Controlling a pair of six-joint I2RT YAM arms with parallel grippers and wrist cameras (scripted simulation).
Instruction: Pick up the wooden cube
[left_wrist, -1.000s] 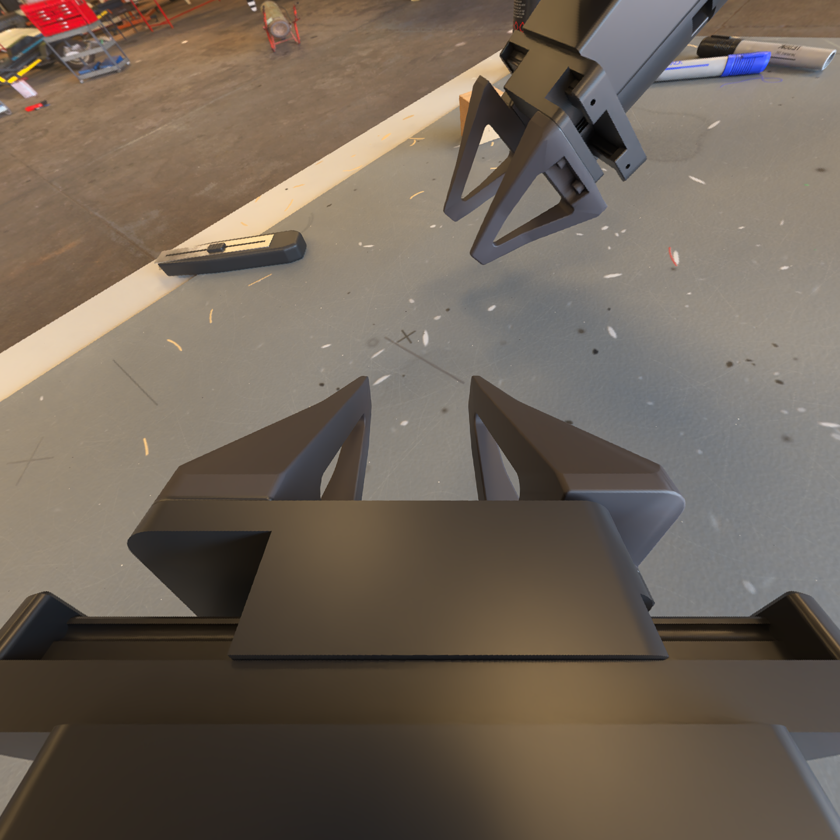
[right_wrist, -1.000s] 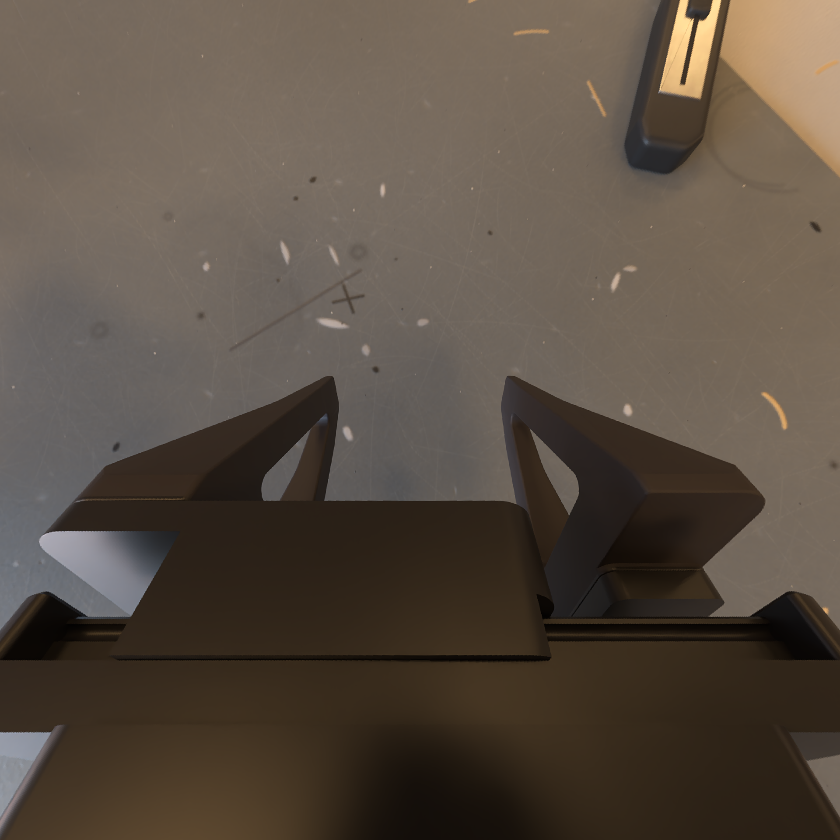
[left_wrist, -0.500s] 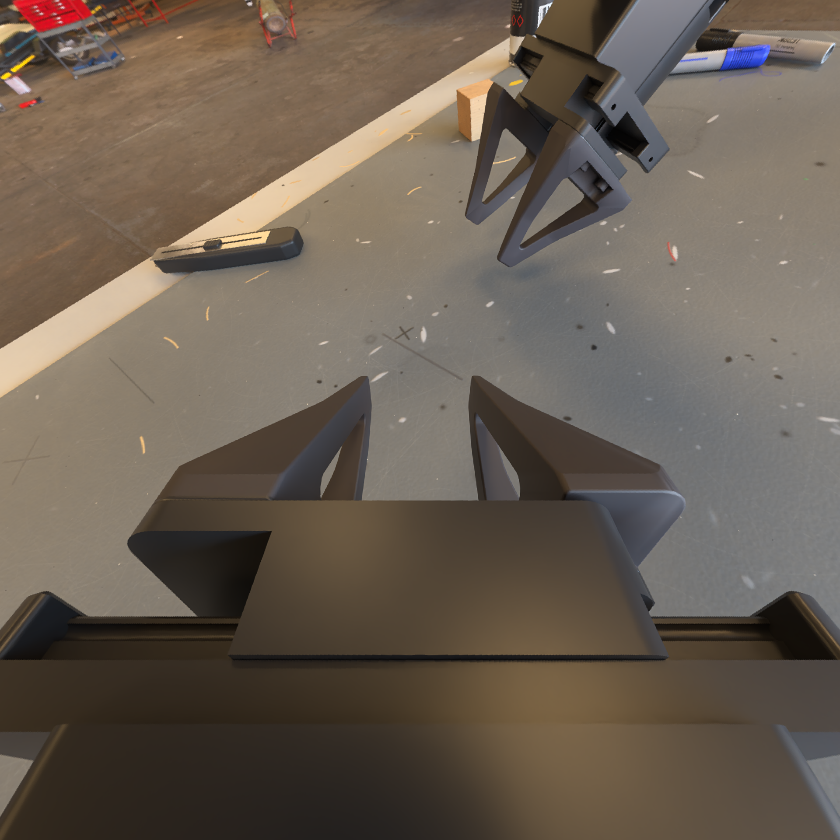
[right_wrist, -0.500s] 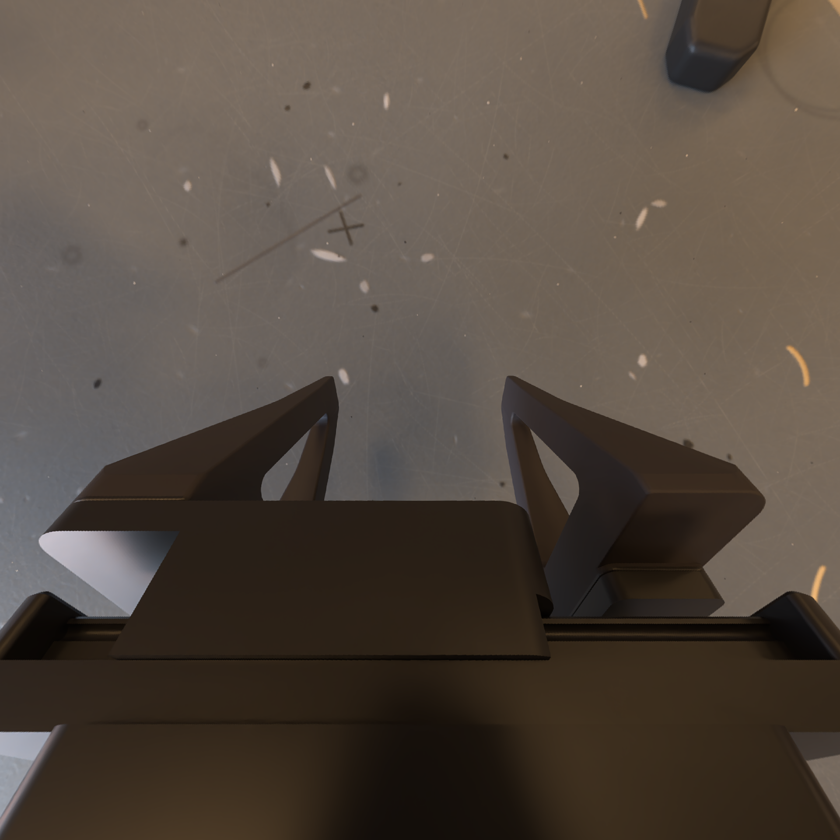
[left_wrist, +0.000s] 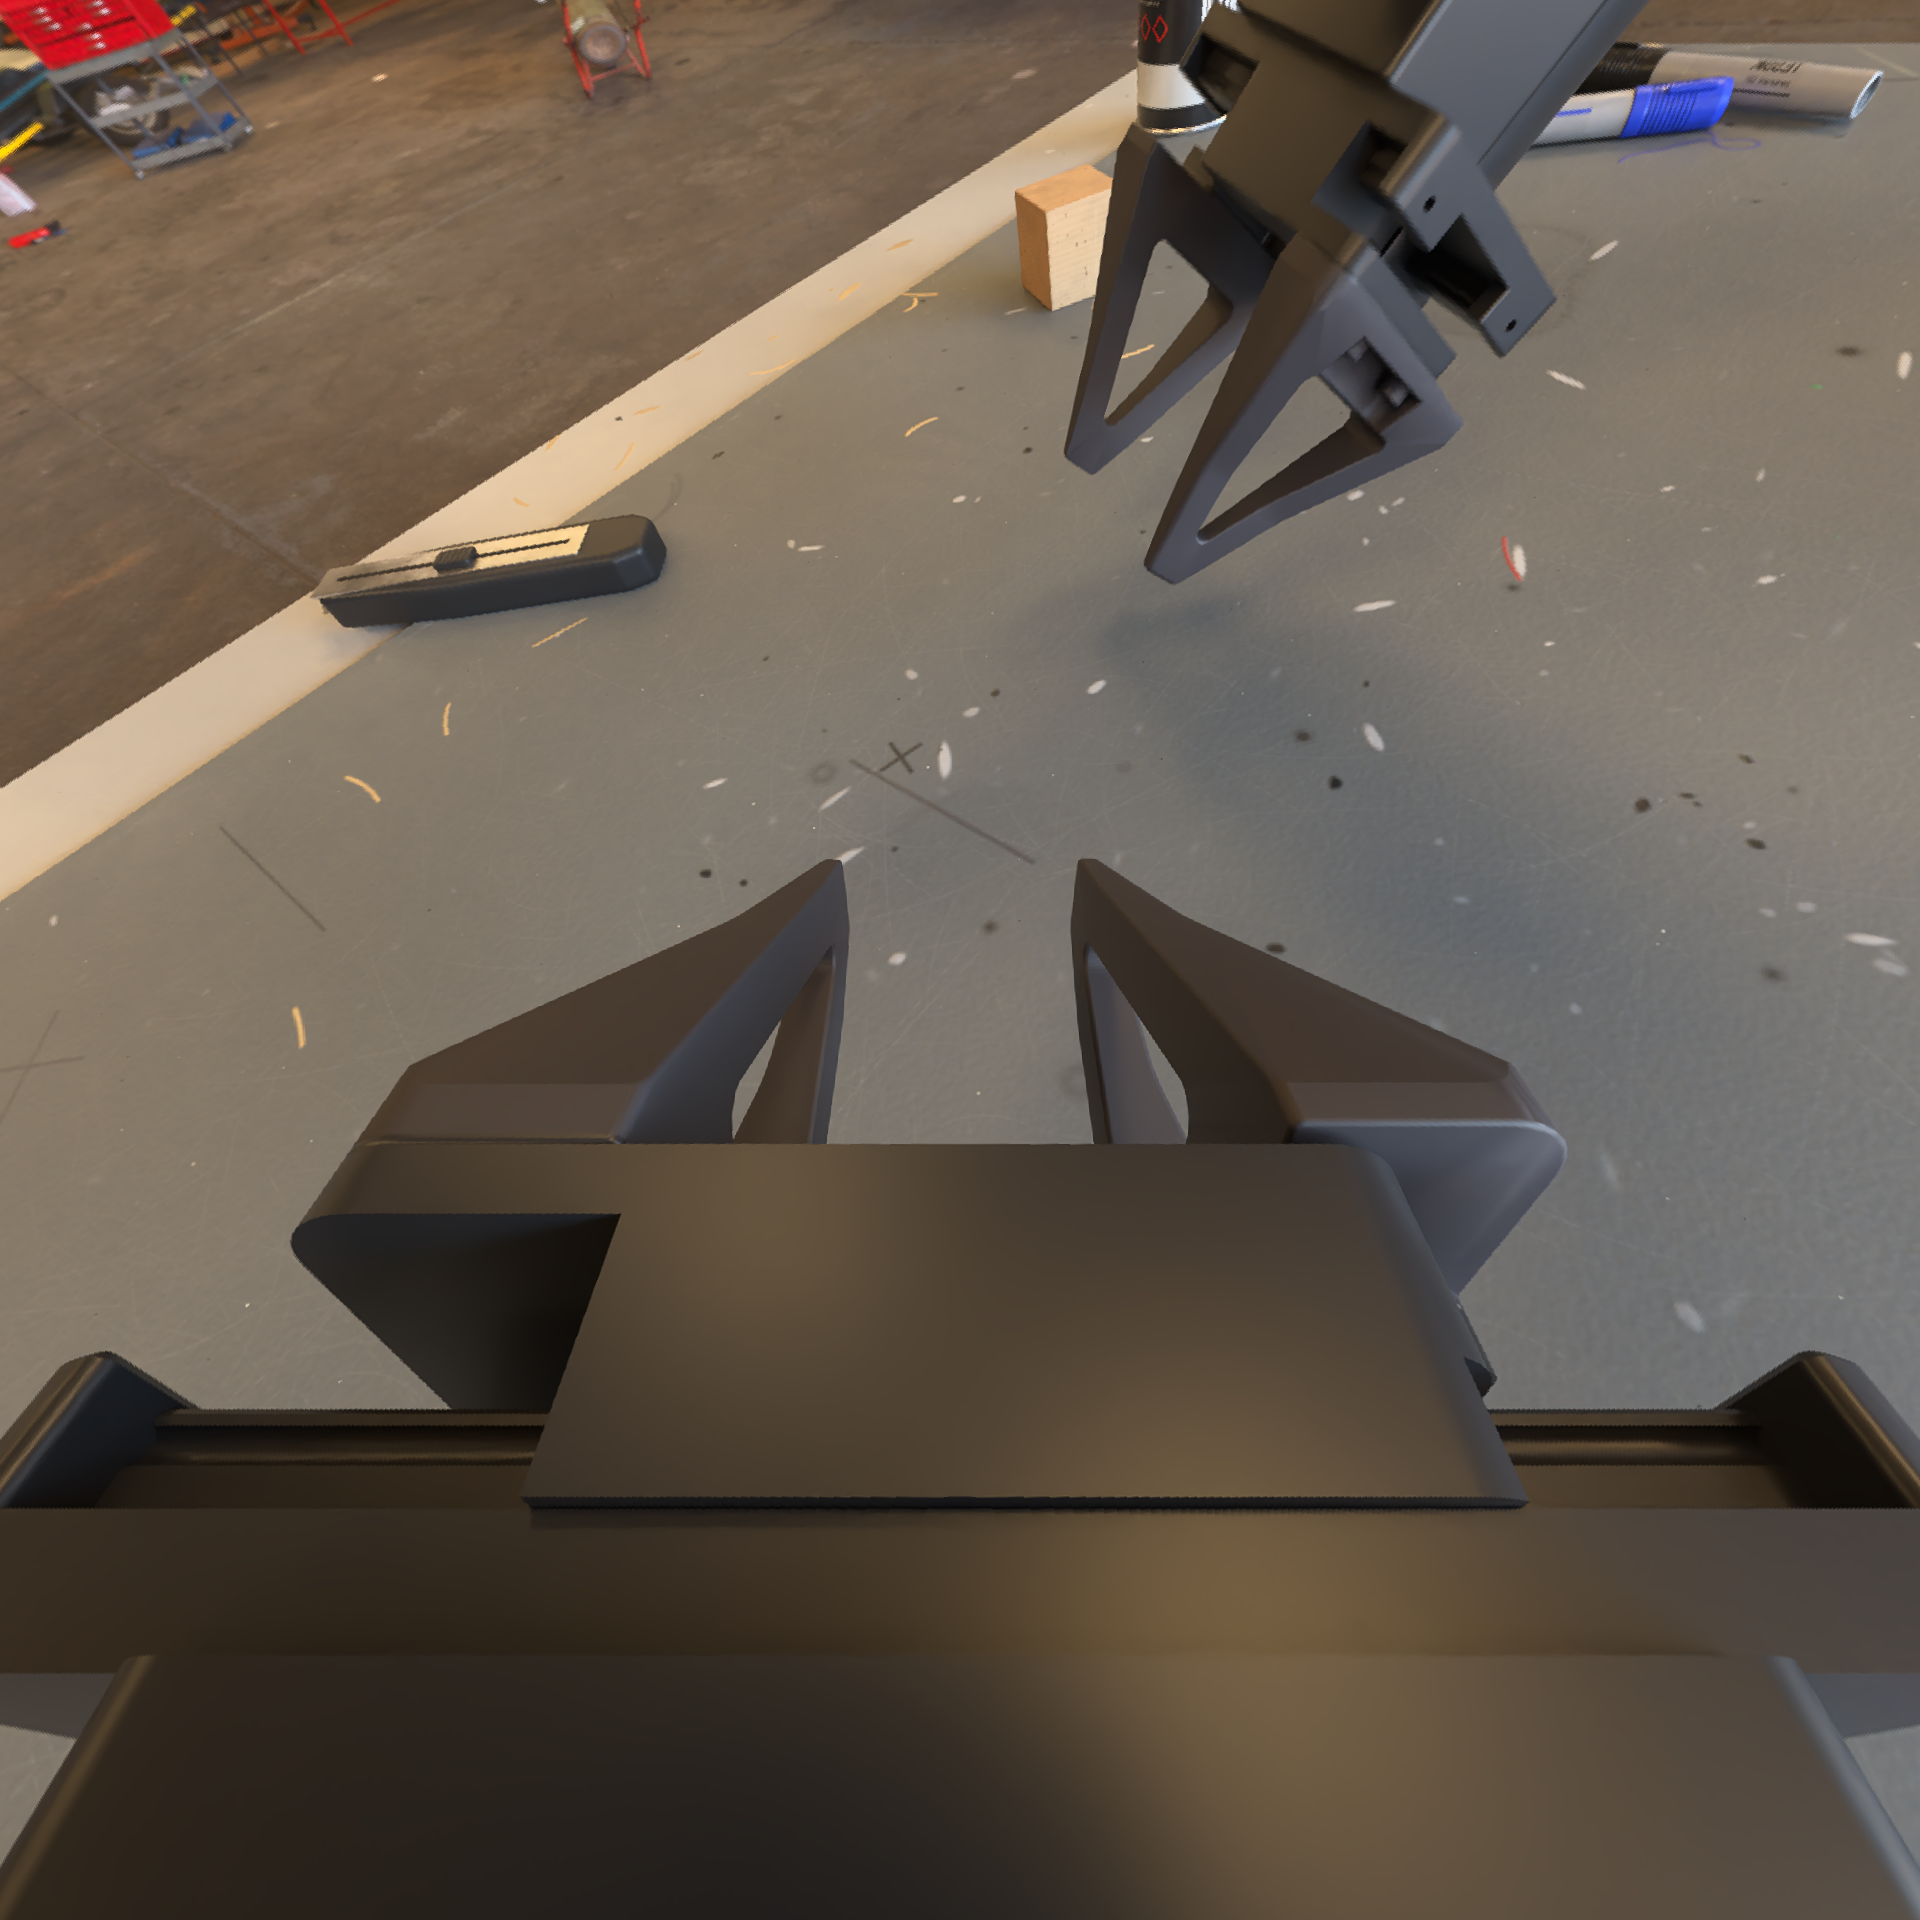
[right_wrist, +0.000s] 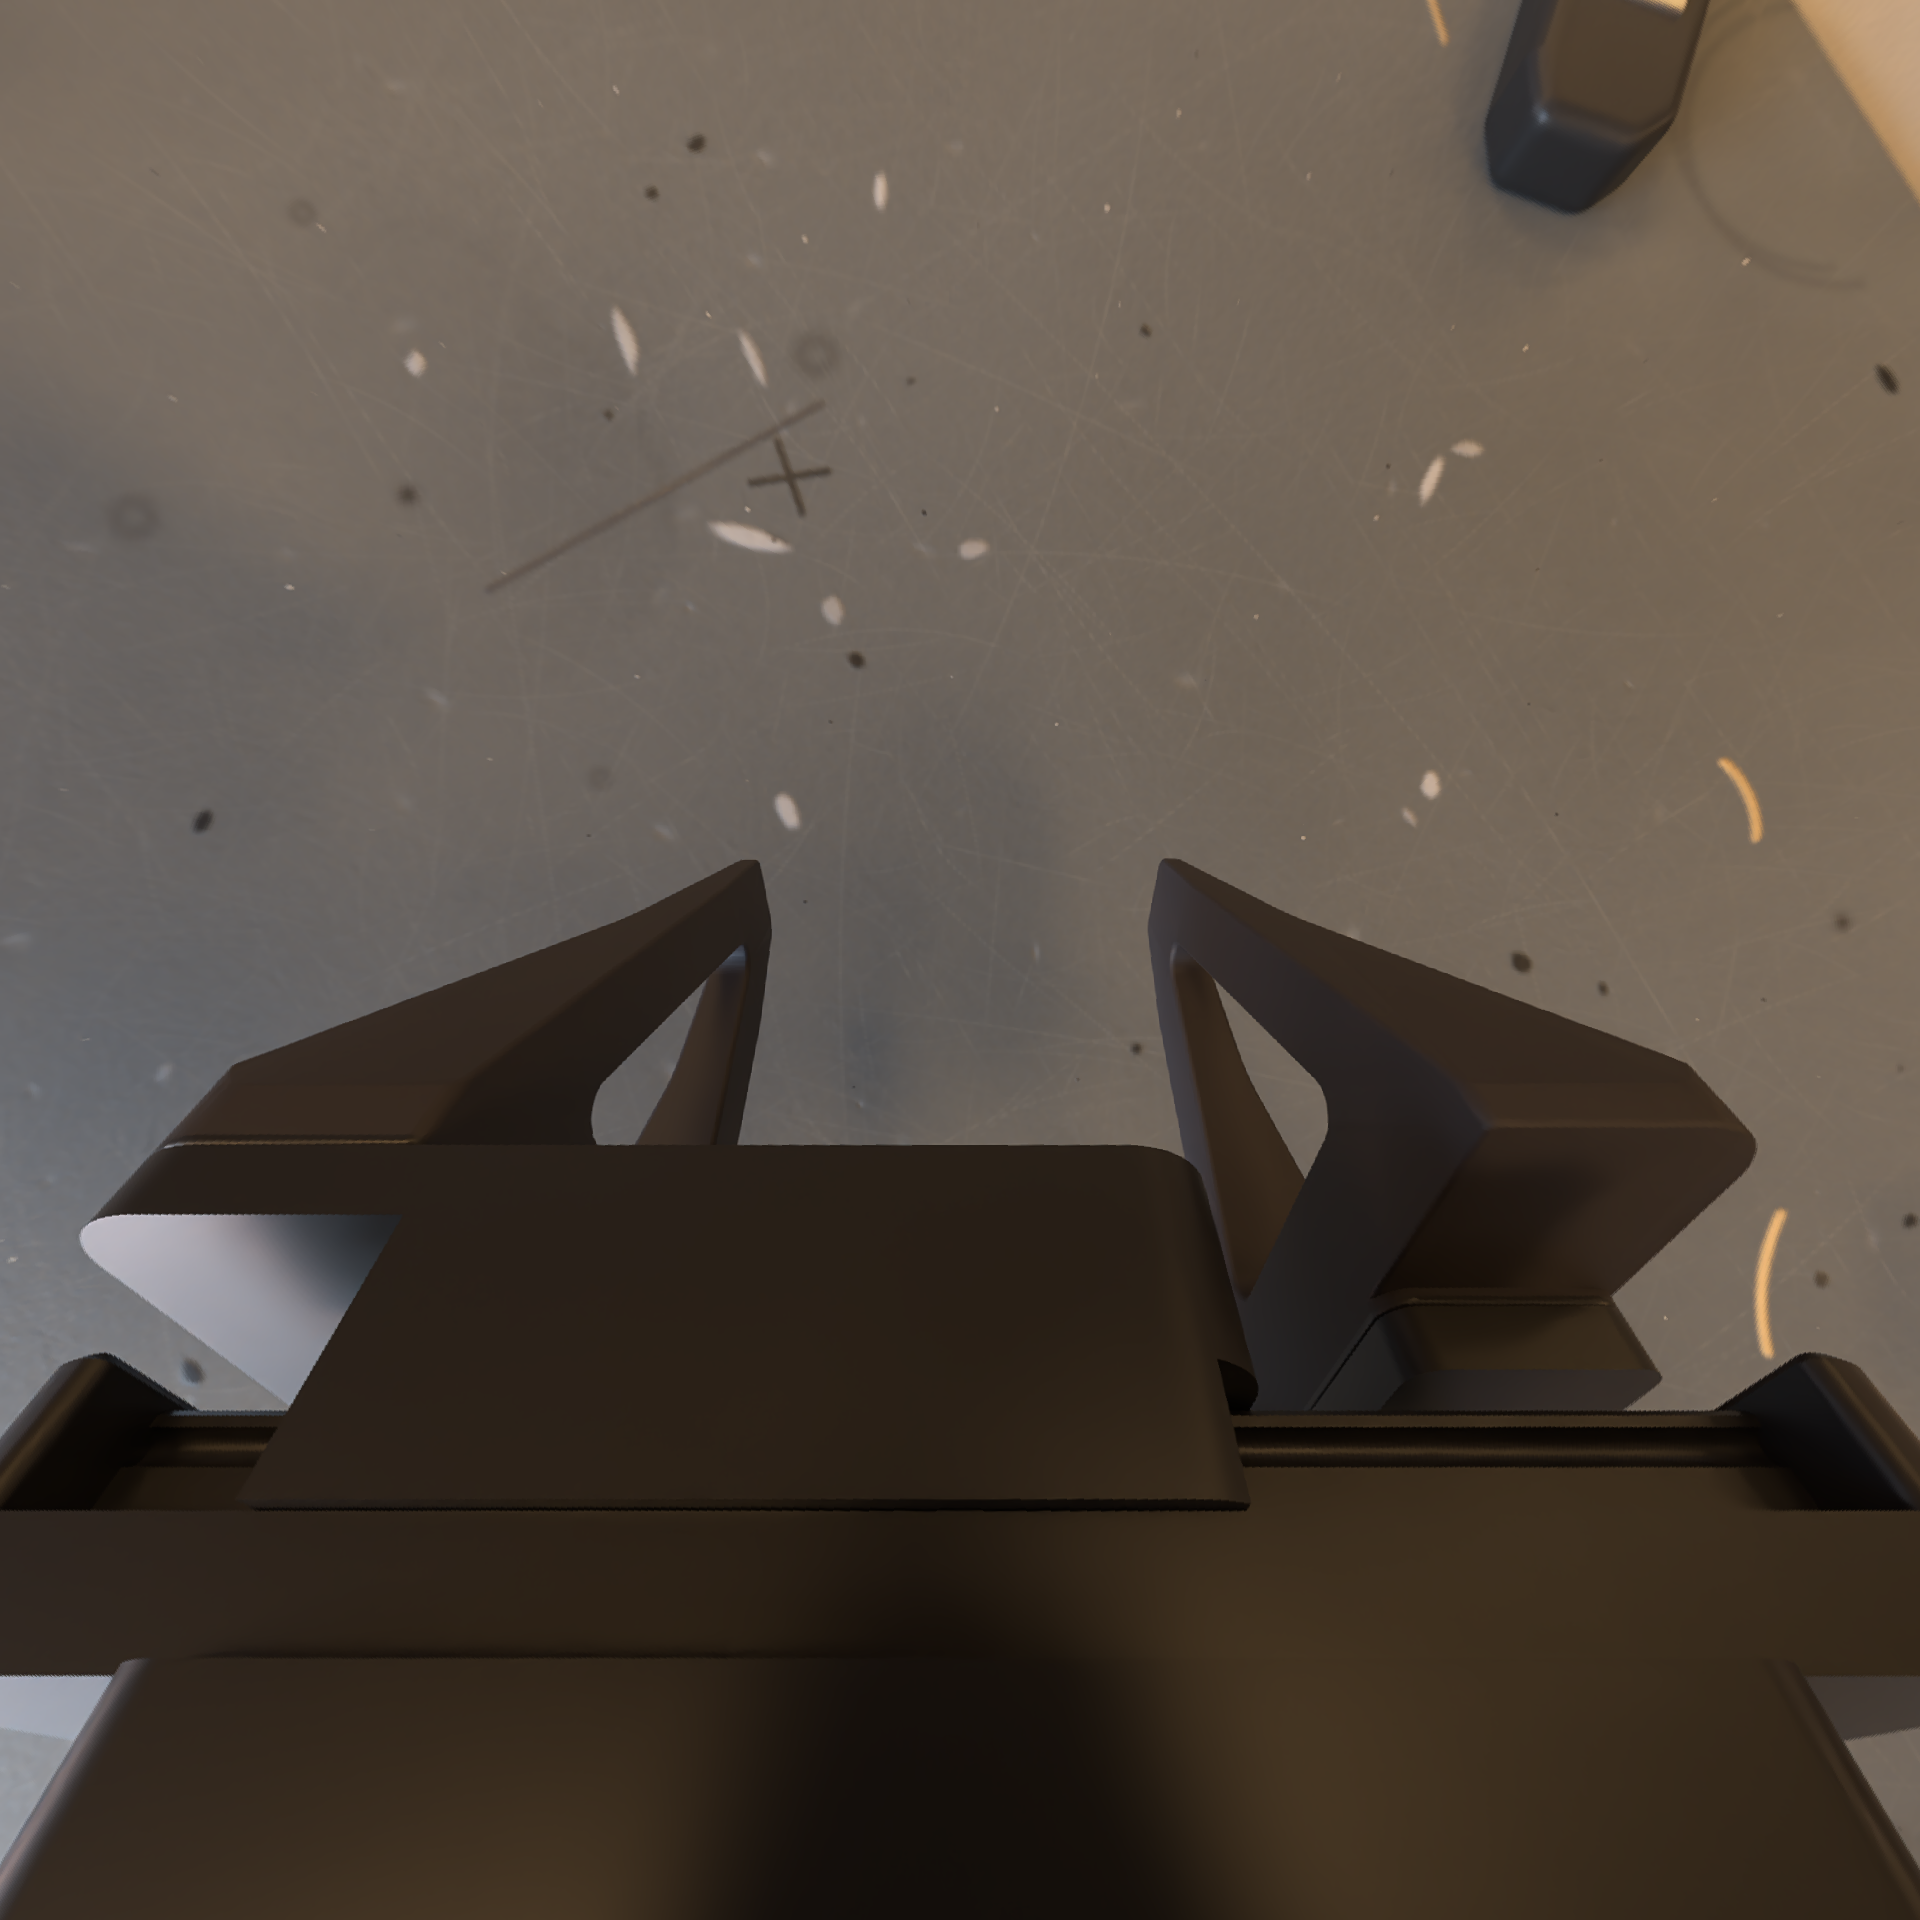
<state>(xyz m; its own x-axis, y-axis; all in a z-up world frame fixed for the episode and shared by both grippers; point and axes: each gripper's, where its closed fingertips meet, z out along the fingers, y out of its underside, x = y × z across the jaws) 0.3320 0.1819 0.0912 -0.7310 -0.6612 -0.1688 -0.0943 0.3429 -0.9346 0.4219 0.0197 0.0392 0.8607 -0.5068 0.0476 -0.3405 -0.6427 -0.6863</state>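
Where tabletop (left_wrist: 1558, 831) ends, wooden cube (left_wrist: 1060, 234), near right gripper (left_wrist: 1127, 514).

Wooden cube (left_wrist: 1060, 234) — right edge hidden.

Grey surface (left_wrist: 1558, 1039) scratched, speckled with white flecks and tan shavings, pencilled cross (left_wrist: 900, 757) beside thin line; pale strip along edge

Black utility knife (left_wrist: 488, 571) lying flat at edge strip, slider on top

Two markers far back, blue-capped one (left_wrist: 1652, 110) just beside grey one (left_wrist: 1756, 78)

Black-and-white can (left_wrist: 1169, 73) at far edge, mostly hidden

Beyond: brown floor, red cart (left_wrist: 94, 42), red-framed heater (left_wrist: 603, 36)
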